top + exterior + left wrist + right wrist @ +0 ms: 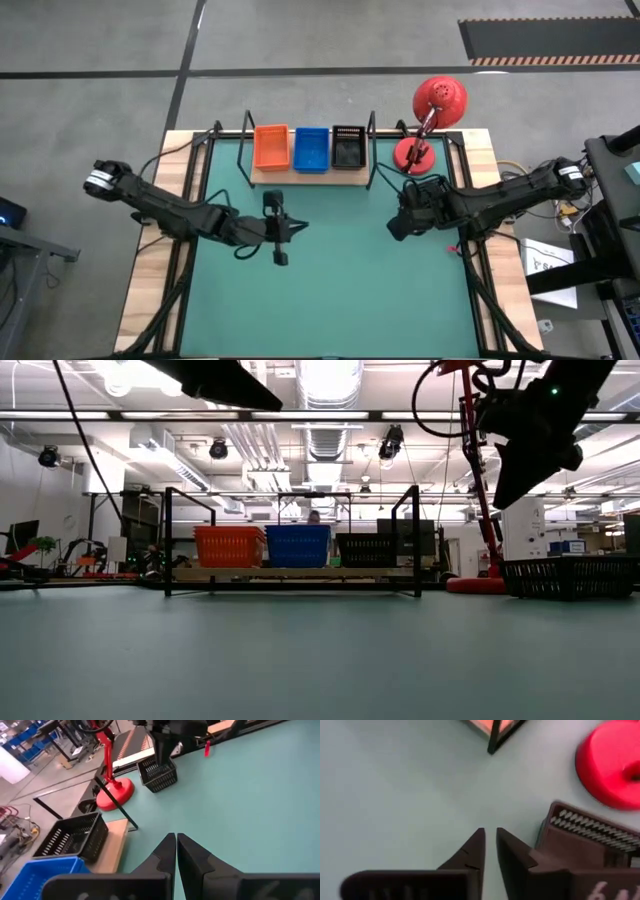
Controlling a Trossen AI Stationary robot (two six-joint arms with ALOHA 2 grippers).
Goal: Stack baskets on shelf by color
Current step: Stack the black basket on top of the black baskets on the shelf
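The wooden shelf (310,176) stands at the table's far edge. On its board sit an orange basket (271,146), a blue basket (311,148) and a black basket (348,146), side by side. Another black basket (570,575) rests on the green mat near the red lamp and also shows in the left wrist view (157,772). My right gripper (490,842) is shut and hangs above the mat just beside that basket (592,837), touching nothing. My left gripper (176,842) is shut over the mat's middle (292,228), pointing toward the right arm.
The red desk lamp (430,115) stands on the mat's far right corner, its base (612,762) close to the loose black basket. The shelf's black wire uprights (415,540) rise at both ends. Bare green mat (330,300) spreads across the near half.
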